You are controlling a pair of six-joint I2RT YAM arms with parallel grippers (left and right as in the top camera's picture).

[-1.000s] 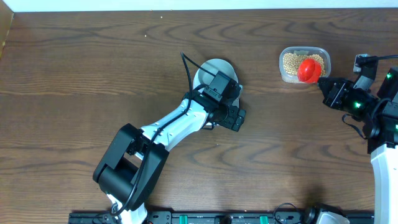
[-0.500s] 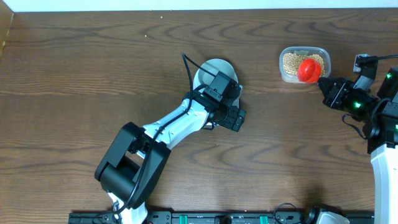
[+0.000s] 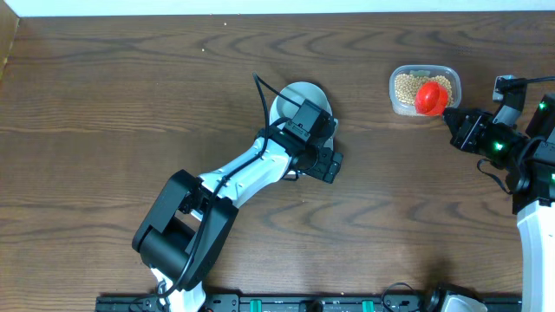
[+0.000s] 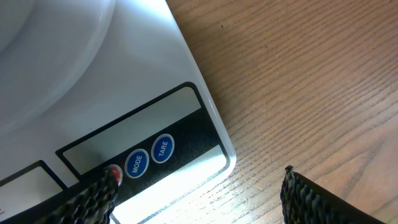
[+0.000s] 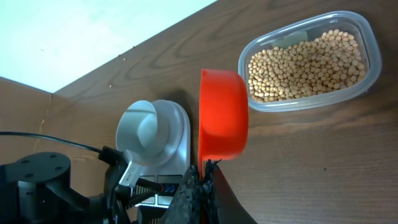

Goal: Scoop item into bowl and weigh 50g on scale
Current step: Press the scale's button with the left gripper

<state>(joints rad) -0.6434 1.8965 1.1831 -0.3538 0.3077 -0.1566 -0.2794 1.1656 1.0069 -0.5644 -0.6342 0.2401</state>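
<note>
The pale bowl sits on the white scale, whose MODE and TARE buttons face my left gripper. That gripper is open and empty, low over the scale's front corner, with one finger by the red button. The tan beans fill a clear tub. My right gripper is shut on the handle of a red scoop. The scoop is tilted on its side at the tub's near end. Its inside is hidden.
Dark wooden table all round. The left arm stretches diagonally from the front edge to the scale. A black rail runs along the front edge. A white wall lies beyond the table's far edge.
</note>
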